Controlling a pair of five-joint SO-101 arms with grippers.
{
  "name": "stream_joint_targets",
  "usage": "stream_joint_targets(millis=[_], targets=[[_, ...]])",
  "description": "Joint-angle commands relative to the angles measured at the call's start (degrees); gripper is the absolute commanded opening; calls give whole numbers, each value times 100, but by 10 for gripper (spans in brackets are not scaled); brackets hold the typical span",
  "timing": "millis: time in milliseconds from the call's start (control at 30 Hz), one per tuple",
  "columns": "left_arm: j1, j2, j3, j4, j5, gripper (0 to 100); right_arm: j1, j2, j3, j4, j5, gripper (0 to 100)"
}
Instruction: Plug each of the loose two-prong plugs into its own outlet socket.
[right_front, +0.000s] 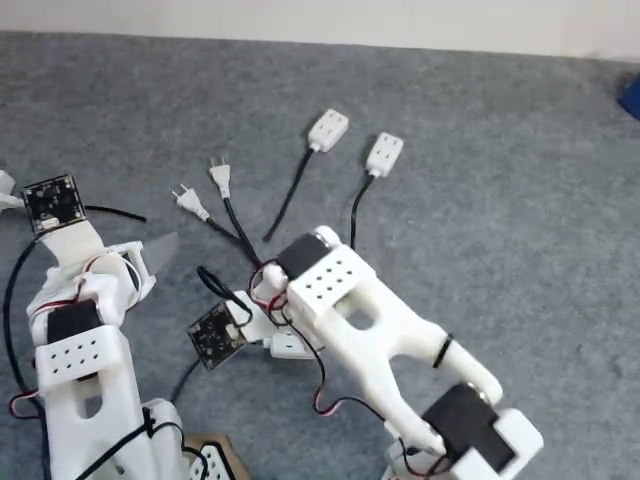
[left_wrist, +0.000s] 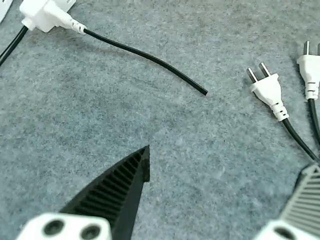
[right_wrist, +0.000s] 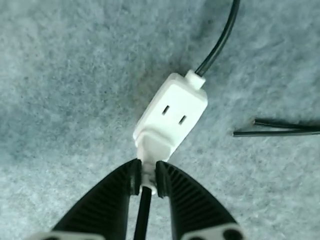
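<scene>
My right gripper (right_wrist: 146, 175) is shut on the neck of a white plug (right_wrist: 154, 147) that sits against the end of a white outlet socket (right_wrist: 172, 110) lying on the carpet. From above, the right arm (right_front: 335, 285) covers that spot. Two loose two-prong plugs (right_front: 187, 200) (right_front: 220, 176) lie side by side on black cords and appear in the left wrist view too (left_wrist: 268, 90) (left_wrist: 311, 67). My left gripper (left_wrist: 227, 160) hangs open above bare carpet, short of the plugs; from above the left gripper (right_front: 150, 260) is left of them. Two more sockets (right_front: 328, 128) (right_front: 385, 152) lie farther back.
The floor is grey carpet (right_front: 500, 200). Black cords (right_front: 290, 195) run from the far sockets toward the right arm. A socket (left_wrist: 47, 12) with a cut cord end (left_wrist: 204, 92) lies beyond the left gripper. Two bare cord ends (right_wrist: 280, 127) lie beside the held socket.
</scene>
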Motion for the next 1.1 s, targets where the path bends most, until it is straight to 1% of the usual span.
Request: stream_joint_targets(millis=[0, 133, 367, 500, 667, 867, 967, 1067], targets=[[-57, -13, -251, -105, 53, 433, -66, 22, 312, -66, -70, 8], [-57, -22, -251, -105, 53, 433, -75, 22, 523, -497, -413, 8], [-57, -22, -251, -97, 53, 433, -101, 31, 796, -673, -475, 8], [-57, -22, -251, -97, 53, 433, -171, 31, 1156, -1033, -501, 8], [-40, -13, -251, -97, 35, 433, -189, -40, 1077, -1051, -1002, 8], [-13, 13, -233, -97, 26, 433, -215, -31, -154, -31, -1925, 26], [57, 22, -224, -97, 26, 433, -207, -13, -1015, 611, -2444, 104], [224, 22, -215, -97, 18, 433, -207, 13, -2105, 1552, -2673, 214]])
